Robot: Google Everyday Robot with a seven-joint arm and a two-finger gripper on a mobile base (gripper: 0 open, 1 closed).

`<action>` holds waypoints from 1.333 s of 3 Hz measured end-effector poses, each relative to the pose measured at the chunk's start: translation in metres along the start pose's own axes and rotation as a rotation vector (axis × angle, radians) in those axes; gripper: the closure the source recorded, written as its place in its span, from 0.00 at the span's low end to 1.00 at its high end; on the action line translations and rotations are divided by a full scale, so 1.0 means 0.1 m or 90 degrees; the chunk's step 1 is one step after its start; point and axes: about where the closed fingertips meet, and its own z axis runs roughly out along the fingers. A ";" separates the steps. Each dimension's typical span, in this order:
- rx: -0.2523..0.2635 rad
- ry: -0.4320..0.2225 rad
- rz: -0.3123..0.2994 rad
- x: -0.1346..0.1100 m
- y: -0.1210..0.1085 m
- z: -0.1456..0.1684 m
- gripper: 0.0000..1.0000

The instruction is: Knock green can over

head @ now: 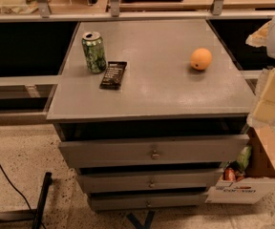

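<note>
The green can [94, 51] stands upright near the back left corner of the grey cabinet top [156, 89]. It has a mottled green label and a silver top with a pull tab. My gripper [270, 97] shows only as pale blocky parts at the right edge of the camera view, just off the cabinet's right side and far from the can. Nothing touches the can.
A flat black bar [113, 74] lies just right of and in front of the can. An orange fruit [201, 59] sits on the right part of the top. The cabinet has three drawers [154, 151]. A cardboard box [252, 175] with items stands on the floor at the right.
</note>
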 end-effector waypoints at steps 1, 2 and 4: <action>0.000 0.000 0.000 0.00 0.00 0.00 0.00; 0.009 -0.017 -0.006 -0.06 -0.06 -0.01 0.00; 0.012 -0.125 -0.062 -0.78 -0.53 0.35 0.00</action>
